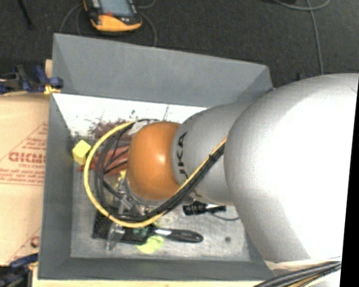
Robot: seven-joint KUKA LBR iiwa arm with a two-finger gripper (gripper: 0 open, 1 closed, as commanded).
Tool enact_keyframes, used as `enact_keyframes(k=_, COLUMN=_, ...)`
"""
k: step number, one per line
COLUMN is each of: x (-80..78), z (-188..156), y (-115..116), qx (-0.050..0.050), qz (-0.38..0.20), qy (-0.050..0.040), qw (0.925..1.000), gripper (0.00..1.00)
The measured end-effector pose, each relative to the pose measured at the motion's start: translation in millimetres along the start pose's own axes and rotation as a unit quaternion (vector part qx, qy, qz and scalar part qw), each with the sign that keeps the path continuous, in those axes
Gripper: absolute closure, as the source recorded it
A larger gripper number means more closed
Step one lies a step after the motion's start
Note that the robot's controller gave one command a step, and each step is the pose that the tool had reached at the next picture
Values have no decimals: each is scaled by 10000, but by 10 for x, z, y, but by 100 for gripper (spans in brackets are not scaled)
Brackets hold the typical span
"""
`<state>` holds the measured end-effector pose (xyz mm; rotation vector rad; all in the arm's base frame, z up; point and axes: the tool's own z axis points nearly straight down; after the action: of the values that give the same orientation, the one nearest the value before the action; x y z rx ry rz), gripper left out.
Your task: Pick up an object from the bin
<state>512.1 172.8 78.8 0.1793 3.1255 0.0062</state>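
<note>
A grey metal bin [62, 179] is seen from above, with a large silver robot arm [291, 163] reaching in from the right and covering much of the bin's floor. The arm's wrist carries a rounded orange cover [153, 159], looped with yellow and black cables. Below it the dark gripper [114, 231] sits low over the front left part of the floor. Whether it is open or closed, or holding anything, cannot be told. Just beside the gripper, on its right, lies a small yellow-green piece [149, 245], crumpled in shape, touching a slim black-handled tool [186, 236] that lies flat, pointing right. A black plug-like part [200, 208] lies a little further back. A yellow block [81, 152] rests near the left wall, apart from the gripper.
</note>
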Motion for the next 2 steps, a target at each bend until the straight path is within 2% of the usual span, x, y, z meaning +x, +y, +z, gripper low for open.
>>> enact_keyframes(k=1, x=13, z=22, y=-697, qx=-31, qz=579, qy=-30, qw=9983, gripper=100)
enact_keyframes(k=2, x=14, z=22, y=-697, qx=-31, qz=584, qy=-30, qw=9983, gripper=100)
